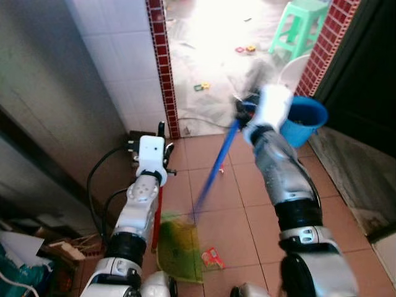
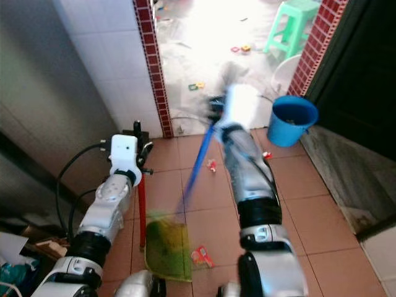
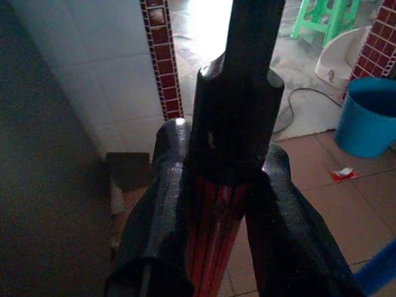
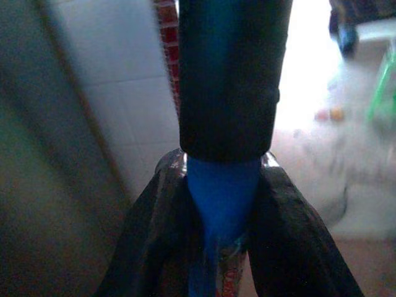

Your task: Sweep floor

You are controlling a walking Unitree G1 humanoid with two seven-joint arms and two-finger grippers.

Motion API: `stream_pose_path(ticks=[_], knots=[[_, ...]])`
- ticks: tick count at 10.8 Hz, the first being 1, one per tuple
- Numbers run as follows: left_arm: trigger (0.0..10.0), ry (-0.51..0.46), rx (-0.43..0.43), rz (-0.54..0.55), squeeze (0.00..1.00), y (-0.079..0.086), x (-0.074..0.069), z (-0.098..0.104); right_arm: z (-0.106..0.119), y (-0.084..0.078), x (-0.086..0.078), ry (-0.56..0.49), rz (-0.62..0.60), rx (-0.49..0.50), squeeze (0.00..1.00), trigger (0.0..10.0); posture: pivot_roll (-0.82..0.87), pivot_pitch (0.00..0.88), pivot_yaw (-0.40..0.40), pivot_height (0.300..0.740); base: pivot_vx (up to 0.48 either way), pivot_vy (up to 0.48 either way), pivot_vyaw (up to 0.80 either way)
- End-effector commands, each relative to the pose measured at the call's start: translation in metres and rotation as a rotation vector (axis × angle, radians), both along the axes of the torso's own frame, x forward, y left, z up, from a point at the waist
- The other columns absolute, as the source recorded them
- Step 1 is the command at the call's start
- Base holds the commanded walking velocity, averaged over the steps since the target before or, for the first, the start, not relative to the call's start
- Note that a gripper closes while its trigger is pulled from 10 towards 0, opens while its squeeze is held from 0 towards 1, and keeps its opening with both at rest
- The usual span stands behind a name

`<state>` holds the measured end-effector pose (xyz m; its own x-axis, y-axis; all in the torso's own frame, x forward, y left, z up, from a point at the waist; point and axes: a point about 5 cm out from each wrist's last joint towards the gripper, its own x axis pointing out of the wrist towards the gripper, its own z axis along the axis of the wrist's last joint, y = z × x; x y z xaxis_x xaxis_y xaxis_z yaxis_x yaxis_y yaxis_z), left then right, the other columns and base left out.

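My left gripper [image 1: 159,135] is shut on a red handle with a black cap [image 3: 235,93], which runs down to a green dustpan [image 1: 179,247] on the tiled floor between my arms. My right gripper [image 1: 246,110], blurred, is shut on a blue broom handle [image 1: 216,164] that slants down to the left toward the dustpan; its lower end is smeared. In the right wrist view the fingers [image 4: 154,235] clamp the blue handle [image 4: 223,185] just below its black cap. A red scrap [image 1: 212,257] lies beside the dustpan, and smaller scraps [image 2: 211,164] lie farther out.
A blue bucket [image 1: 304,120] stands at the right by a red brick post [image 1: 325,43]. Another brick post [image 1: 162,68] edges the white tiled wall on the left. Black cables [image 1: 93,182] loop from my left gripper back along my left arm. Beyond the doorway are a green stool [image 1: 302,25] and small toys [image 1: 202,86].
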<state>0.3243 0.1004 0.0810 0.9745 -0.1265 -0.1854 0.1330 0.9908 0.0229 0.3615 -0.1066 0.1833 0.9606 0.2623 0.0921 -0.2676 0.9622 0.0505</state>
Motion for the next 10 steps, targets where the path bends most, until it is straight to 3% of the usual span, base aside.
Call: stream_pose_path(ticks=[1,2,3,5,6,10], knots=[[10.0,0.114,-0.029,-0.012,0.0,-0.004,-0.008,-0.019,0.015,-0.006,-0.003,-0.104,-0.012,-0.058,0.0,10.0,-0.02,0.072,0.038,0.74,0.0,0.0,0.0],[10.0,0.159,-0.041,-0.008,0.0,-0.004,-0.009,-0.024,0.011,-0.013,-0.003,-0.131,-0.051,-0.166,0.0,10.0,-0.02,0.072,0.039,0.74,0.0,0.0,0.0],[10.0,0.217,-0.134,0.03,0.0,-0.009,-0.01,-0.03,0.005,-0.022,-0.005,-0.147,-0.119,-0.271,0.0,10.0,-0.03,0.072,0.04,0.74,0.0,0.0,0.0],[10.0,0.217,-0.202,0.072,0.0,-0.012,-0.006,-0.028,-0.015,-0.033,-0.005,-0.039,-0.188,-0.328,0.0,10.0,-0.03,0.07,0.043,0.74,0.0,0.0,0.0],[10.0,0.181,-0.213,0.113,0.0,-0.009,-0.001,-0.021,-0.028,-0.037,-0.005,0.035,-0.207,-0.305,0.0,10.0,-0.03,0.069,0.045,0.74,0.0,0.0,0.0],[10.0,-0.026,-0.171,0.2,0.0,0.018,0.014,0.018,-0.033,-0.039,-0.005,0.044,-0.235,-0.322,0.0,10.0,-0.02,0.065,0.049,0.74,0.0,0.0,0.0]])
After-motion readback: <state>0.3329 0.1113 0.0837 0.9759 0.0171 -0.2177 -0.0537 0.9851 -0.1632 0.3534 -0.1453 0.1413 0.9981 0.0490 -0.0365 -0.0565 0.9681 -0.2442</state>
